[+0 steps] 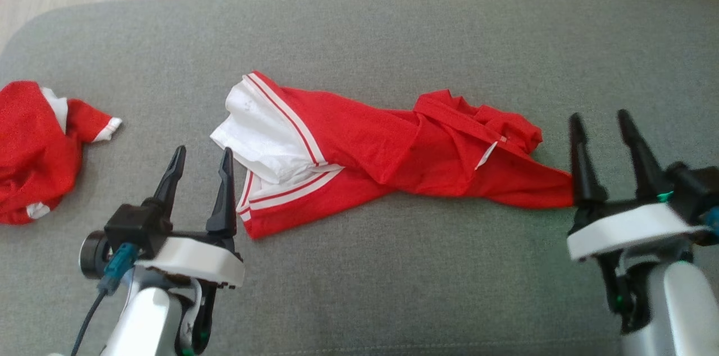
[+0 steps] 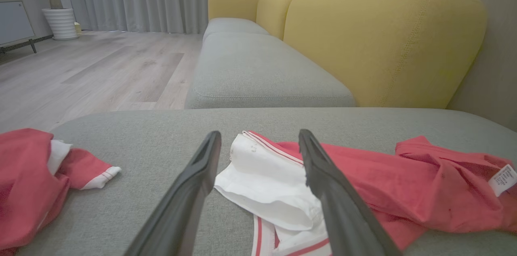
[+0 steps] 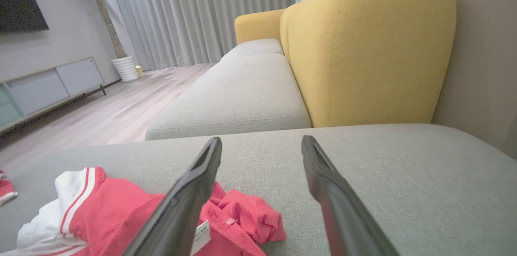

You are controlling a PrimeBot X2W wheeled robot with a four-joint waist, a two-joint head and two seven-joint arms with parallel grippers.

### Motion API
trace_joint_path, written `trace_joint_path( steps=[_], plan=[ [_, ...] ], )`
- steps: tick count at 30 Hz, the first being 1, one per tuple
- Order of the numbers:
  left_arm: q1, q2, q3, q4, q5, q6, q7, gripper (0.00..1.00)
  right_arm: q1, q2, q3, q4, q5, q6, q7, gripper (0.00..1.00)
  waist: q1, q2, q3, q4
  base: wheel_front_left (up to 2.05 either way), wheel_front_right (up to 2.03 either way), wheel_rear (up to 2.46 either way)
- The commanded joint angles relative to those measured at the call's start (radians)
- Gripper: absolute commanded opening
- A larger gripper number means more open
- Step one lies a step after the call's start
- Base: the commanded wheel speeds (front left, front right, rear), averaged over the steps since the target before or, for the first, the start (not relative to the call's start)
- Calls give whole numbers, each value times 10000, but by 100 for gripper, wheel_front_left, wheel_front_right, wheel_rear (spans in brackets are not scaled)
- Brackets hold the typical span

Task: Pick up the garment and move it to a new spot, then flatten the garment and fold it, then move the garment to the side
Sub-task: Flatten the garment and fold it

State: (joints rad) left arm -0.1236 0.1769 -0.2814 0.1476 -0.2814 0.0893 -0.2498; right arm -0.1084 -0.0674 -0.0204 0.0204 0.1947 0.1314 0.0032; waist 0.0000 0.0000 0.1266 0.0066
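The twisted red garment with white striped trim (image 1: 393,154) lies bunched across the grey fabric sofa cushion (image 1: 393,24), between the left end effector (image 1: 202,153) and right end effector (image 1: 600,119), both wide open and empty. Pinching one layer could tighten the twist when flattening; a leftward reach may snag the crumpled second red garment (image 1: 33,148) nearby.

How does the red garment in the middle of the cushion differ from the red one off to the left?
The middle garment lies stretched long across the cushion; the left garment is bunched in a heap. The middle garment has a broad white panel with red stripes; the left garment has just small white patches. Both are red with white trim and lie on the same cushion.
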Motion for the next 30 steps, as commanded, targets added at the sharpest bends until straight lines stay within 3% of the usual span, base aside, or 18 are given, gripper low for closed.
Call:
trace_joint_path(
  steps=[1, 10, 30],
  plan=[
    [-249, 229, 372, -320, 41, 80, -120, 100, 66, -112, 344, -517, -233, -7, 93, 100, 0, 0, -79, -1, 0, 0, 0],
    [128, 311, 263, -374, 12, 170, 0, 100, 956, -5, 763, -1450, -746, -7, 517, 100, 0, 0, -403, -34, 0, 0, 0],
    [-304, 358, 163, -351, -246, 145, 385, 100, 942, 126, 735, -1609, -662, -7, 673, 100, 0, 0, 1, 58, 0, 0, 0]
  ],
)
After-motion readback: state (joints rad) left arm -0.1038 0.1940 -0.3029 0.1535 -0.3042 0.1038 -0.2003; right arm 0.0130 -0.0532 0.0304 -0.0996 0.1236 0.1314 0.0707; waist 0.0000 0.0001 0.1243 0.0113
